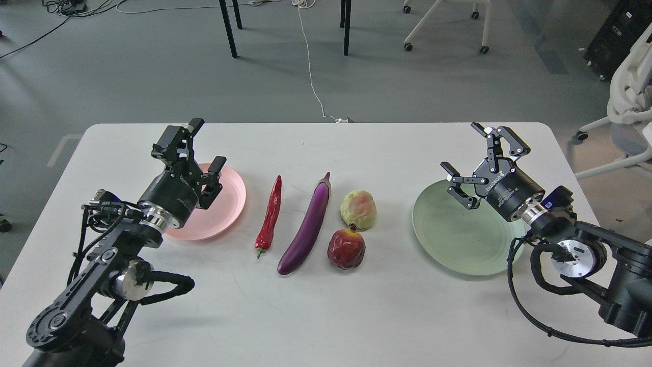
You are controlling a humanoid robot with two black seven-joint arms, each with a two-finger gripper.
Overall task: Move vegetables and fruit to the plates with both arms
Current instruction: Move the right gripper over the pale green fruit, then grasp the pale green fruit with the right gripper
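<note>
- White table (pixel 316 316) carries chili pepper (pixel 270 216), eggplant (pixel 307 227) and two fruits between the plates.
- Left gripper (pixel 206 148), spread and empty, hovers over pink plate (pixel 224 214).
- Right gripper (pixel 466 153), spread and empty, hovers over green plate (pixel 458 244).

Single head view, looking forward and steeply down from the robot's own position onto the white table (pixel 326 316), near; floor (pixel 153 76) visible beyond.

Place: a lab or office room.
Signs: grey floor (pixel 153 76), loose cables (pixel 310 66) top centre, wheeled chairs (pixel 448 20) upper right.
</note>
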